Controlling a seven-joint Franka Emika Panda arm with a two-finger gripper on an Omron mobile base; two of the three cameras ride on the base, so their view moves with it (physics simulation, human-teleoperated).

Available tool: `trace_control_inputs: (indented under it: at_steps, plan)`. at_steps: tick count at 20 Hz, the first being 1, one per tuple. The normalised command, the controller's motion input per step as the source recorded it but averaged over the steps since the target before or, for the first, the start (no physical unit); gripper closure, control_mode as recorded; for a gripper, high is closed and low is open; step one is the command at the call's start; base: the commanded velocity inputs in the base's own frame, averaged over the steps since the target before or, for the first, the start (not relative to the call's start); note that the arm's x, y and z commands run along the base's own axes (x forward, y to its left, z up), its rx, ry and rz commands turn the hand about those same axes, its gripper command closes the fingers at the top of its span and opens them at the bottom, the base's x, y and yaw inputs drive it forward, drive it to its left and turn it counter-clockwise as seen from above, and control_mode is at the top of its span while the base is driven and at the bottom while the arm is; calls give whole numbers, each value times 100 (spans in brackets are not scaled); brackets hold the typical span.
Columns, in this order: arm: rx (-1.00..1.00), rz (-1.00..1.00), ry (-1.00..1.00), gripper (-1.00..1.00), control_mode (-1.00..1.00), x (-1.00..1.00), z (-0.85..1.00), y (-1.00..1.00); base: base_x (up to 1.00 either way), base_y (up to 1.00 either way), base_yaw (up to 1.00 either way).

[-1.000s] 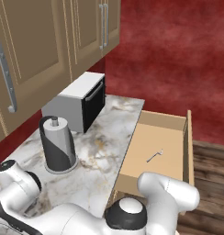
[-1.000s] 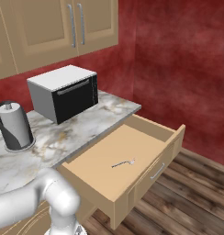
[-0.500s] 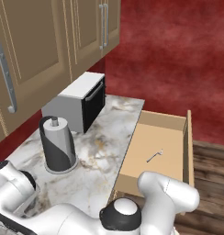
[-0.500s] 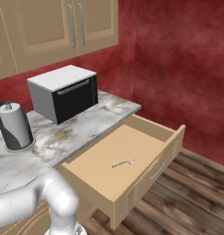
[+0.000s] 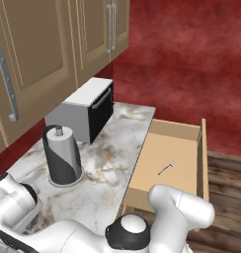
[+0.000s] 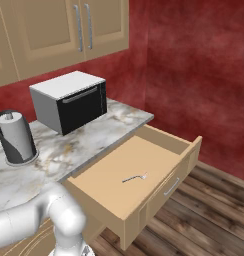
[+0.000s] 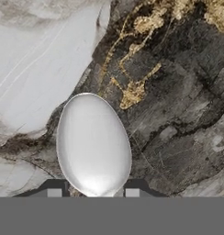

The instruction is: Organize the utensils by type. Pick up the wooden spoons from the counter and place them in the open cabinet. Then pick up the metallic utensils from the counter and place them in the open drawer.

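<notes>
Veined marble counter (image 7: 178, 114); glossy oval metal spoon (image 7: 93, 144) bowl between claw (image 7: 94, 192) tips, grip unclear

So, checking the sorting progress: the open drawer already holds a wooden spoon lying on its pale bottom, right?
Not quite. The piece lying on the pale bottom of the open drawer is a thin silver-grey metal utensil, not a wooden spoon. The right base view shows it plainly, and the left base view agrees.
</notes>
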Motion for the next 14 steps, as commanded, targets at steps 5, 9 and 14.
trace_control_inputs:
  at_steps: [5, 9, 14]
  plan:
    - [0, 5, 0, 100, -100, -11, -71, -68, 0, 0, 0]
    - [0, 6, 0, 100, -100, -6, -63, -72, 0, 0, 0]
    - [0, 6, 0, 100, -100, -6, -56, -68, 0, 0, 0]
